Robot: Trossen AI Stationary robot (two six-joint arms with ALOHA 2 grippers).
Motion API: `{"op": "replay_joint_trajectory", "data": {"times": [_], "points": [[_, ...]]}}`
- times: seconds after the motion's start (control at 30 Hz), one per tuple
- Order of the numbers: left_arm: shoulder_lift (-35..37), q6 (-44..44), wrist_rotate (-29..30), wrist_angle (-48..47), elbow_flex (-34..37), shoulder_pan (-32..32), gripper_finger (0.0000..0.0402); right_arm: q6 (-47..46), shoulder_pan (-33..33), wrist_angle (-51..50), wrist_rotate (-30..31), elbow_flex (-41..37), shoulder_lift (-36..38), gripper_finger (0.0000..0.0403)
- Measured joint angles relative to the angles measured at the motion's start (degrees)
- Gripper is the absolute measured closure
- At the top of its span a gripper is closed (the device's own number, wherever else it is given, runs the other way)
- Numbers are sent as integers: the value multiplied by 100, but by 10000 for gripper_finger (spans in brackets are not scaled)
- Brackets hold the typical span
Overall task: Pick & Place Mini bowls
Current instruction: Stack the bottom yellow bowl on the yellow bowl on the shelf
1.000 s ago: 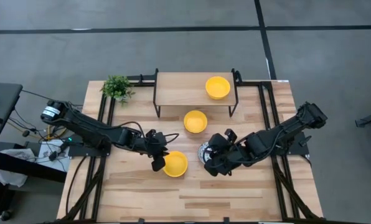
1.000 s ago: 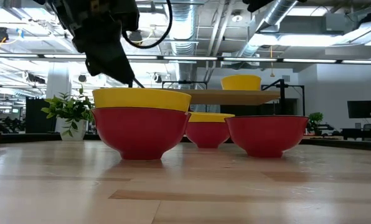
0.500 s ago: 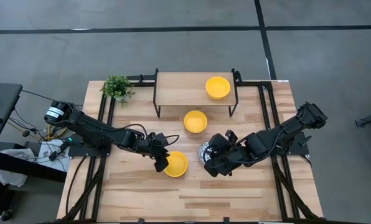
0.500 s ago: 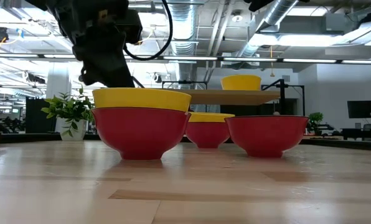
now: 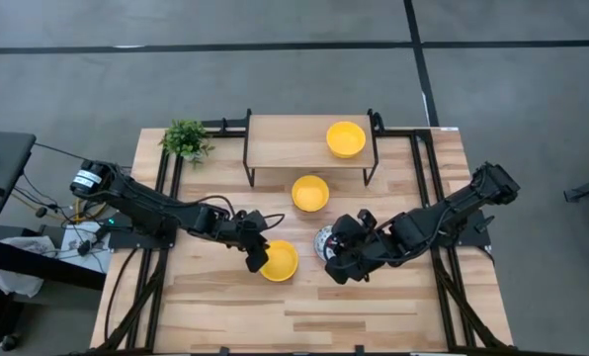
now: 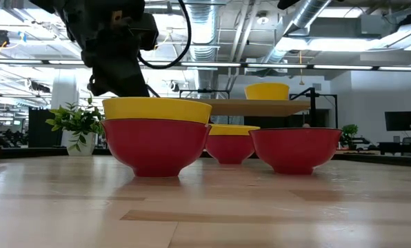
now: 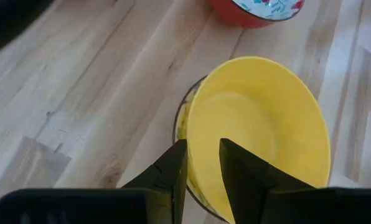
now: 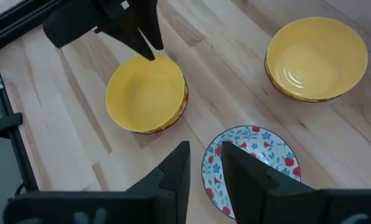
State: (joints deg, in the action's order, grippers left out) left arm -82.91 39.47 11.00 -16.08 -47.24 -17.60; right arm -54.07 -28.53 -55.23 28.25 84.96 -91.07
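Left gripper (image 5: pixel 258 259): part open at the rim of the front yellow mini bowl (image 5: pixel 279 261), one finger inside, one outside; bowl rests in a red bowl. Right gripper (image 5: pixel 326 259): fingers part open, well above the floral mini bowl (image 8: pixel 254 165) just beside; not gripping it. Further yellow bowls: table centre (image 5: pixel 310 193); shelf (image 5: pixel 345 138).

Small green potted plant (image 5: pixel 186 138) at table's (image 5: pixel 374 316) far left corner; wooden shelf (image 5: pixel 285 143) beside it.
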Motion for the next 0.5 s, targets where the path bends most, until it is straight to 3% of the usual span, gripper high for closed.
{"op": "replay_joint_trajectory", "data": {"times": [0.5], "points": [[-55,-213,98,12,17,3,309,1,0,10,1,-1,0,321]]}}
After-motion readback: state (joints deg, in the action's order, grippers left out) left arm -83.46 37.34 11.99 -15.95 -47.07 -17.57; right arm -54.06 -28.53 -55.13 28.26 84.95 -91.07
